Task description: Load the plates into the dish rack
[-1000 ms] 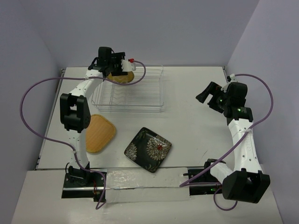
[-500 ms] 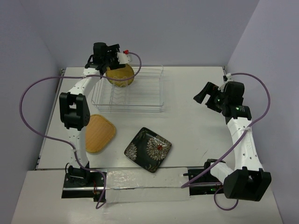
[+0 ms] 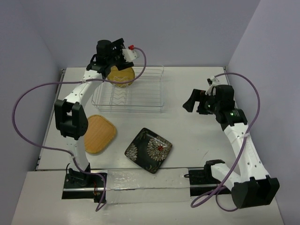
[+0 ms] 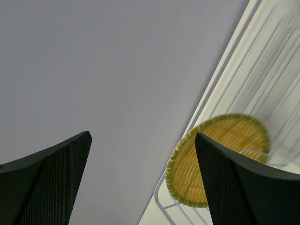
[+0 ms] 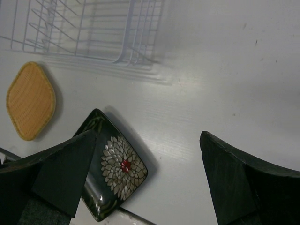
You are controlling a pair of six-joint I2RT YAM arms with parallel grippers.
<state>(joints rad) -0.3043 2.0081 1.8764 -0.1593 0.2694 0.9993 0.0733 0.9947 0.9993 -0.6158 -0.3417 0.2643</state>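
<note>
You have the yellow plate standing at the dish rack's 10 o'clock corner. The bamboo plate and black flowered plate are yours to load. Left end effector and right end effector are open.

Rack: far part of the surface, left of centre.
Round plate: on edge in the rack's far left corner.
Bamboo plate: flat on the surface, before the rack's left end.
Square plate: flat, just right of the bamboo plate, slightly nearer.

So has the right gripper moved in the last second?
Yes. In the top view the right gripper has shifted left, closer to the right end of the dish rack.
</note>
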